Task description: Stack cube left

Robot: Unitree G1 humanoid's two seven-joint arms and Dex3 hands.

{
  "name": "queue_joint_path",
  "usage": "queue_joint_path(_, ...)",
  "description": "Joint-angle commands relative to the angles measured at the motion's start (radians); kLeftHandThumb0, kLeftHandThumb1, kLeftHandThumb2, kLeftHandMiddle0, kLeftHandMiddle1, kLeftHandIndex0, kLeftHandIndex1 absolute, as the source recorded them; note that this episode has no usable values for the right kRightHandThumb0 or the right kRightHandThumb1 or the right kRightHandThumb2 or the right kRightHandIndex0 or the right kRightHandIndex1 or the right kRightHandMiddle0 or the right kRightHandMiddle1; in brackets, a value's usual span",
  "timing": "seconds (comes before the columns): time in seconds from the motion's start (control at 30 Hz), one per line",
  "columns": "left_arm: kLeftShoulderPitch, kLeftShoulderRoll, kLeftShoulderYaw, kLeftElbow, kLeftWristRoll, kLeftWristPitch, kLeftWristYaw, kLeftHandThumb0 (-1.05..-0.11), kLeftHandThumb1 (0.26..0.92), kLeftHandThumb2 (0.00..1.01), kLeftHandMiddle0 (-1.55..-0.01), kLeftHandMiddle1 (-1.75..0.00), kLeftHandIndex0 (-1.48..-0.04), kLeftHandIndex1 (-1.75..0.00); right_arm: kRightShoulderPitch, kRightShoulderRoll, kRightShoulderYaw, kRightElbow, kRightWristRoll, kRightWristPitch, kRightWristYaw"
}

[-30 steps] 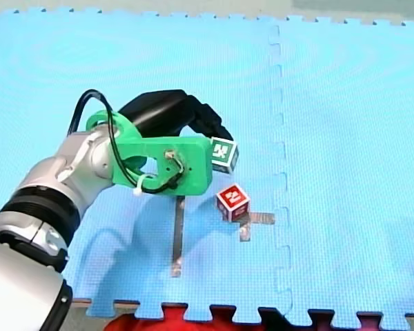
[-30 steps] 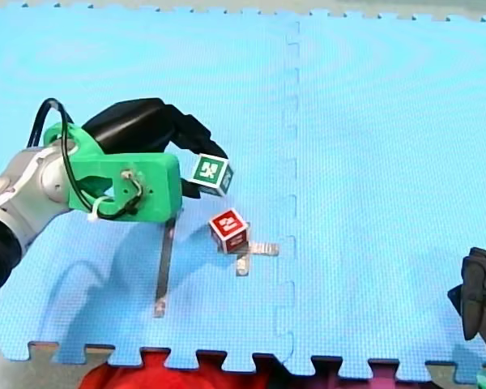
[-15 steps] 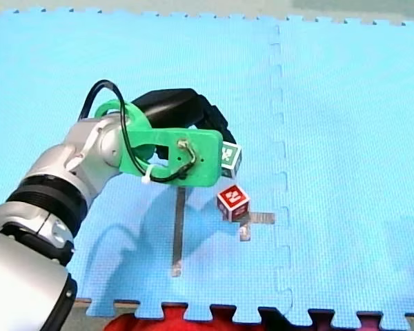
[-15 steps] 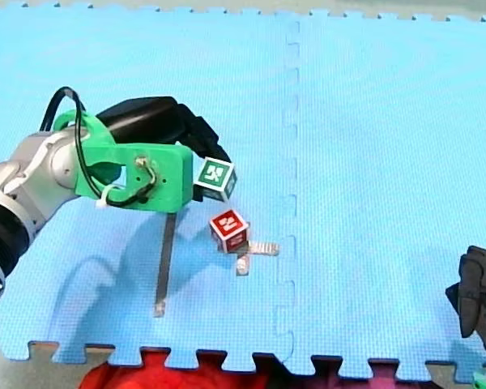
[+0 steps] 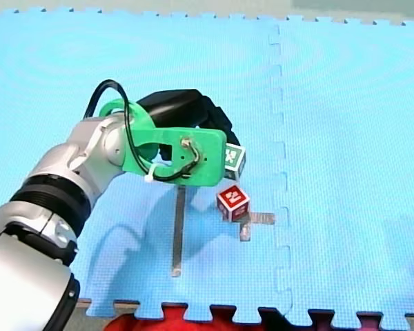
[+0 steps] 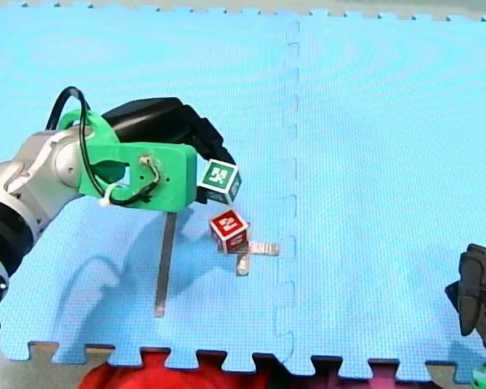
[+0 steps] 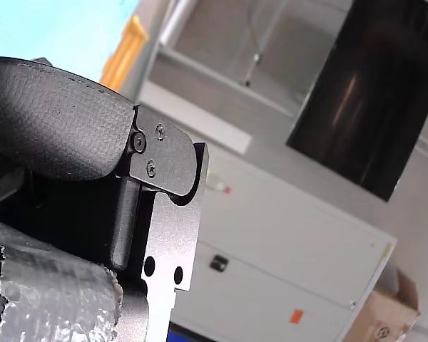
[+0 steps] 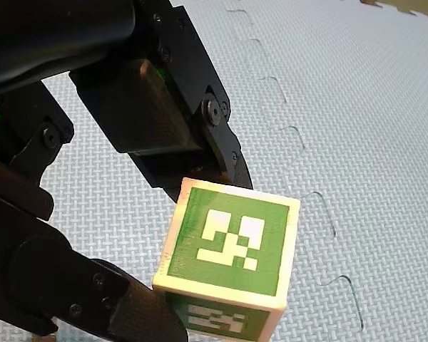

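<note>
our left hand (image 6: 168,128) is closed on the green cube (image 6: 219,181) and holds it in the air, just up and left of the red cube (image 6: 229,230). the red cube sits on the blue mat (image 6: 373,162) by a short cross of tape (image 6: 255,249). in the second wrist view the fingers (image 8: 153,117) pinch the green cube from opposite sides.

to do this well, we think the green cube needs a small shift until it is squarely over the red one. the red cube sits corner-on to us, so we should turn the wrist to match its edges. then we lower slowly, let go only once the faces meet, and draw the fingers away without nudging the stack.

our right hand (image 6: 478,296) is at the mat's near right corner; it is open.
</note>
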Motion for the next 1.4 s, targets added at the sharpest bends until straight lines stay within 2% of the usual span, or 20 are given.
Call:
queue_joint_path(0.0, -0.006, 0.002, -0.001, -0.002, -0.003, -0.004, -0.003, -0.503, 0.761, 0.01, -1.05, -1.75, -1.32, 0.00, 0.001, -0.001, -0.001, -0.006, 0.000, 0.006, -0.005)
queue_joint_path(0.17, -0.005, -0.001, 0.001, -0.006, -0.007, -0.006, -0.014, -0.502, 0.764, 0.00, -1.05, -1.75, -1.32, 0.00, 0.004, -0.001, -0.001, -0.018, -0.006, 0.019, -0.013)
queue_joint_path(0.4, 0.005, -0.006, 0.002, -0.005, -0.015, -0.006, -0.031, -0.501, 0.766, 0.00, -1.06, -1.75, -1.32, 0.00, 0.006, -0.003, 0.001, -0.024, -0.009, 0.025, -0.019)
queue_joint_path(0.67, 0.010, -0.014, -0.010, 0.006, -0.007, -0.018, -0.031, -0.501, 0.769, 0.00, -1.06, -1.75, -1.31, 0.00, 0.007, -0.002, 0.003, -0.030, -0.010, 0.027, -0.023)
queue_joint_path(1.0, 0.015, -0.021, -0.008, 0.008, -0.014, -0.021, -0.046, -0.503, 0.771, 0.00, -1.04, -1.75, -1.31, 0.00, 0.016, -0.003, 0.003, -0.048, -0.009, 0.031, -0.022)
queue_joint_path(1.37, 0.032, -0.025, -0.011, -0.006, -0.013, -0.012, -0.043, -0.504, 0.774, 0.00, -1.03, -1.75, -1.32, 0.00, 0.018, -0.007, 0.002, -0.047, -0.008, 0.026, -0.023)
